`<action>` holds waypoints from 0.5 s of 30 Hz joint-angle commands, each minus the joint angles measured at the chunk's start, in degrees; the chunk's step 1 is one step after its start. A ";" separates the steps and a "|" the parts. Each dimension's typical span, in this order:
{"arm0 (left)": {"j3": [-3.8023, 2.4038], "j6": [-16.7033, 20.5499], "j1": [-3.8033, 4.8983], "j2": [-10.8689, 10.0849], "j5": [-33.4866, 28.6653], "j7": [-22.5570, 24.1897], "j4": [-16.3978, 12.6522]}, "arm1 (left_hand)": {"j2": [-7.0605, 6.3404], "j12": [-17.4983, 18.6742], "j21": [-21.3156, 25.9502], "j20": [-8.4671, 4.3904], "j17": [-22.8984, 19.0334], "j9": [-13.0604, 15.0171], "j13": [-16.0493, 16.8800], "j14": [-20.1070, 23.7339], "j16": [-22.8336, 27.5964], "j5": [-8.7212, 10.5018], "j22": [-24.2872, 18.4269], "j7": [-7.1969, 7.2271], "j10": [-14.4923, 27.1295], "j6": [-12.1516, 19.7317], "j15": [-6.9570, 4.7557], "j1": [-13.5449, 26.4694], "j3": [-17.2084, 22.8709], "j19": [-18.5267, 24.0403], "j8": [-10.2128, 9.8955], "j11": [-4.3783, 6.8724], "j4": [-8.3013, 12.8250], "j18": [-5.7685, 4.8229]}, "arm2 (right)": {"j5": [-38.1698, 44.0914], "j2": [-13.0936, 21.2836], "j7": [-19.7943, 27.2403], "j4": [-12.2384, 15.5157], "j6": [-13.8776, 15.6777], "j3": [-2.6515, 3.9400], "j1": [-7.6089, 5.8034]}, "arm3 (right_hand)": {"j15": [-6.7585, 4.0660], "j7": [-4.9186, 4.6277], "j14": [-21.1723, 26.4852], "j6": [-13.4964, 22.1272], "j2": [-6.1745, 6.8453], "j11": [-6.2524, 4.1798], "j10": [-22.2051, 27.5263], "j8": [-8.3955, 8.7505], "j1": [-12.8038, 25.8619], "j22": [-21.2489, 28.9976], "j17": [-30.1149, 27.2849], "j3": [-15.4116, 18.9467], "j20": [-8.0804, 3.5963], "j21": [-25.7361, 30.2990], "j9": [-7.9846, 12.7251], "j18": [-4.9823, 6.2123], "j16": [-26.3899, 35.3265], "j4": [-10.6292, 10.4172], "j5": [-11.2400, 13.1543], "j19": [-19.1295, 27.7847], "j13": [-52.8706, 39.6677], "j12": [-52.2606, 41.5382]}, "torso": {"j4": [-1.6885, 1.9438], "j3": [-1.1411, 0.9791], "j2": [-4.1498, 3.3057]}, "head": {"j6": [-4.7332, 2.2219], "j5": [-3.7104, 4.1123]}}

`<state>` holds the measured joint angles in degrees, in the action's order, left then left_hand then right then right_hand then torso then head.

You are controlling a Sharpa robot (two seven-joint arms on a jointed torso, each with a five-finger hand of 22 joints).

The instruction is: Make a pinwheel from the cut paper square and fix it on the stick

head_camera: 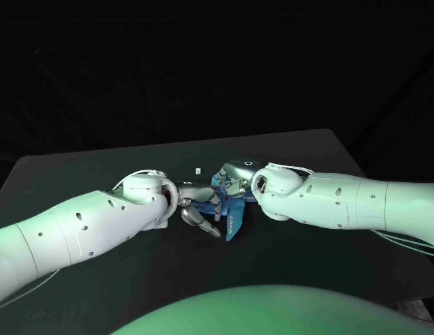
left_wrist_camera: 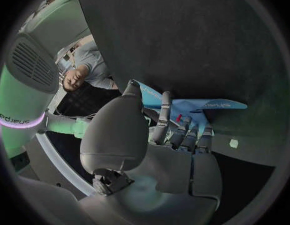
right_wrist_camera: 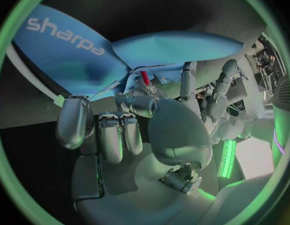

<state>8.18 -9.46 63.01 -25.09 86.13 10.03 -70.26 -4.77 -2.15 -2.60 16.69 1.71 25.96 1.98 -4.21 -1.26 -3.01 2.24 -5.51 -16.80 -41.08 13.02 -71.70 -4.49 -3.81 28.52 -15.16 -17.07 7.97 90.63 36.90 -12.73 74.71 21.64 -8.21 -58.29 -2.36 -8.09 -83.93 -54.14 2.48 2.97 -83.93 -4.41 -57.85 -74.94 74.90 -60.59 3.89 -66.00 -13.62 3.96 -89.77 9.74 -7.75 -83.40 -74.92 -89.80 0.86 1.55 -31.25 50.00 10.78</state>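
Observation:
The blue paper square (head_camera: 231,209), printed with "sharpa", hangs between my two hands over the middle of the table, its flaps folded toward the centre. A red pin (right_wrist_camera: 144,77) sticks through the gathered flaps (right_wrist_camera: 176,47). My right hand (head_camera: 239,179) pinches the paper's centre just under the pin, with its other fingers (right_wrist_camera: 114,135) curled in. My left hand (head_camera: 193,208) comes in from the opposite side, and its fingertips (left_wrist_camera: 165,102) hold the paper (left_wrist_camera: 201,105) close to the red pin (left_wrist_camera: 178,118). The hands hide part of the paper.
A small pale piece (head_camera: 194,169) lies on the black table (head_camera: 96,174) just beyond the hands; it also appears as a pale piece (left_wrist_camera: 233,143) in the left wrist view. Both forearms cross the table's near half.

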 commanded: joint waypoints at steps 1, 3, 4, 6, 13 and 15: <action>0.00 -1.05 -0.03 0.13 -0.39 -0.12 0.01 | -0.37 0.32 0.28 0.06 -0.05 0.05 -0.09 0.00 0.32 0.23 -0.04 -0.03 0.13 -0.42 0.43 0.15 -0.40 -0.10 -0.33 -0.06 -0.01 -0.71 | 0.39 1.12 0.93 0.78 4.89 0.01 -0.11 | 0.43 -0.36 -6.07 -0.70 -0.18 0.45 -6.07 -0.18 -0.36 -9.04 15.10 -0.06 -0.14 -0.10 -0.05 0.59 -0.23 0.56 -0.35 -0.16 -15.08 -0.20 | -0.04 -0.04 0.01 | 0.00 -0.07; 0.00 -1.10 -0.04 0.14 -0.40 -0.14 0.05 | -0.37 0.32 0.28 0.06 -0.05 0.05 -0.09 0.00 0.32 0.23 -0.04 -0.03 0.13 -0.42 0.43 0.15 -0.40 -0.10 -0.33 -0.06 -0.01 -0.71 | -0.55 2.07 1.62 1.53 7.15 0.03 -0.17 | 0.64 -0.67 -6.07 -1.31 0.27 0.72 -6.07 -0.51 -0.47 -9.02 15.10 0.52 -0.01 -0.08 -0.16 0.58 -0.23 0.89 -0.71 -0.13 -15.08 -0.20 | -0.07 -0.05 0.01 | 0.00 -0.10; 0.00 -1.12 -0.04 0.14 -0.40 -0.15 0.07 | -0.37 0.32 0.28 0.06 -0.05 0.05 -0.09 0.00 0.32 0.23 -0.04 -0.03 0.13 -0.42 0.43 0.15 -0.40 -0.10 -0.33 -0.06 -0.01 -0.71 | -1.18 2.56 2.01 1.95 8.09 0.05 -0.20 | 0.69 -0.69 -6.07 -1.51 0.47 0.79 -6.07 -0.64 -0.59 -9.00 15.10 0.90 0.04 -0.05 -0.21 0.59 -0.23 1.03 -0.69 -0.11 -15.08 -0.20 | -0.09 -0.06 0.02 | 0.00 -0.12; 0.00 -1.17 -0.07 0.14 -0.42 -0.16 0.13 | -0.31 0.33 0.28 0.06 -0.07 0.07 -0.10 0.05 0.33 0.23 -0.03 -0.04 0.21 -0.46 0.46 0.18 -0.38 -0.11 -0.38 -0.10 -0.01 -0.74 | -3.44 3.94 3.41 3.14 10.09 0.12 -0.28 | 0.86 -0.62 -6.07 -2.21 1.47 0.77 -6.07 -1.23 -0.92 -8.83 15.10 4.33 0.34 0.32 -0.62 0.65 -0.23 1.01 0.43 0.08 -15.08 -0.20 | -0.13 -0.05 0.02 | 0.00 -0.17; 0.01 -1.29 -0.25 0.07 -0.60 -0.14 0.27 | -0.31 0.33 0.28 0.06 -0.07 0.07 -0.10 0.05 0.33 0.23 -0.03 -0.04 0.21 -0.46 0.46 0.18 -0.38 -0.11 -0.38 -0.10 -0.01 -0.74 | -14.89 9.09 4.18 6.98 9.40 0.41 -1.03 | 0.63 0.56 -6.07 -3.75 4.88 -0.10 -6.07 -3.72 -1.97 -8.37 15.10 18.67 0.39 1.24 -3.75 0.72 -0.23 -0.74 1.71 0.08 -15.08 -0.20 | -0.12 -0.07 0.04 | 0.00 -0.33; 0.01 -1.31 -0.33 0.04 -0.63 -0.14 0.29 | -0.31 0.33 0.28 0.06 -0.07 0.07 -0.10 0.05 0.33 0.23 -0.03 -0.04 0.21 -0.46 0.46 0.18 -0.38 -0.11 -0.38 -0.10 -0.01 -0.74 | -19.05 10.39 3.22 7.34 7.34 0.45 -1.29 | 0.53 0.82 -6.07 -3.89 5.84 -0.33 -6.07 -4.26 -1.76 -8.27 15.10 21.62 0.27 1.50 -4.76 0.74 -0.23 -1.38 1.87 0.04 -15.08 -0.20 | -0.10 -0.03 0.05 | 0.00 -0.31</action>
<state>8.18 -9.80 62.80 -25.10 85.88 9.97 -69.99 -4.77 -2.14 -2.60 16.69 1.71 25.95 1.86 -4.21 -1.26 -3.01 2.25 -5.51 -16.80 -41.08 13.01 -71.70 -4.49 -3.80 28.52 -15.16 -17.07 7.97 80.31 46.99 -9.80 81.79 30.02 -7.78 -59.52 -1.92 -7.27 -83.95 -57.65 7.94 2.96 -83.94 -8.61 -59.67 -74.93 74.90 -39.46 4.12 -64.67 -18.24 3.96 -89.77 8.46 -6.01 -83.18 -74.92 -89.80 0.74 1.51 -31.21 50.00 10.48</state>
